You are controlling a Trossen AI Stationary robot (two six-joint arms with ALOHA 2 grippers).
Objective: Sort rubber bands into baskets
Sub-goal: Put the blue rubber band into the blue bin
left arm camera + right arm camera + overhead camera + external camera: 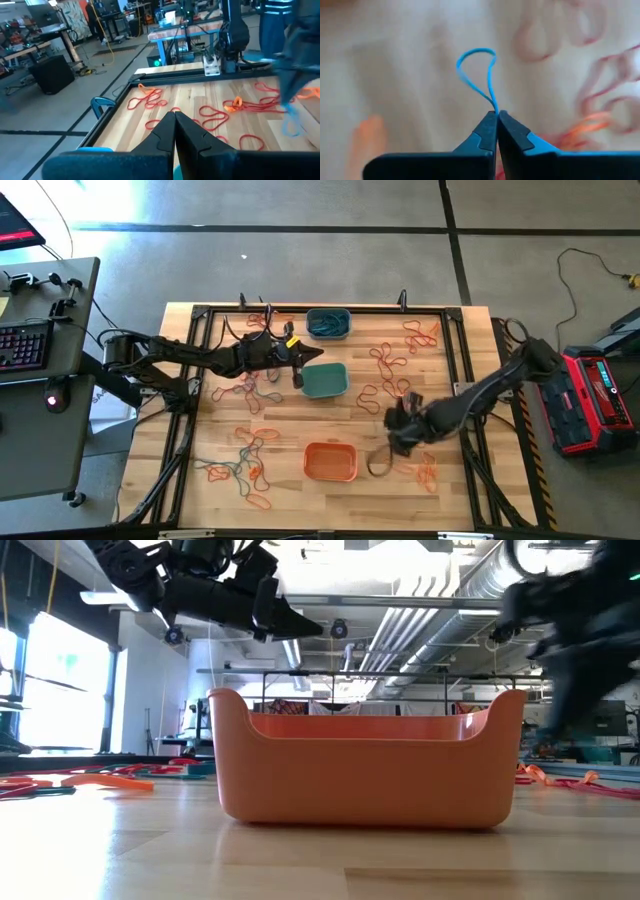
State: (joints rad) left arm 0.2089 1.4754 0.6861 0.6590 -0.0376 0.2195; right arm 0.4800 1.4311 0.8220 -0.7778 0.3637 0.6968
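Orange, red and blue-teal rubber bands [385, 365] lie scattered flat over the wooden table. Three baskets stand on it: grey-blue [328, 323] at the far side, teal-green [323, 380] in the middle, orange [330, 461] near the front. My right gripper [393, 430] is right of the orange basket, pointing steeply down, shut on a blue rubber band [477, 75]. My left gripper [298, 375] hangs shut beside the teal-green basket's left rim, and nothing shows between its fingers [174, 120]. My right gripper pinches one end of the blue band's loop [495, 109] between its two fingertips, coming from above at a steep slant. The rest of the band reaches out past the fingertips as a narrow open loop, and it hangs below the gripper in the left wrist view [291, 122].
A black frame [455, 360] runs around the work area. Red and orange bands crowd the table's far right [420, 335] and near right [428, 472]; a mixed tangle lies at the near left [245, 465]. The band in my right gripper shows as a dark loop [378, 463] just right of the orange basket.
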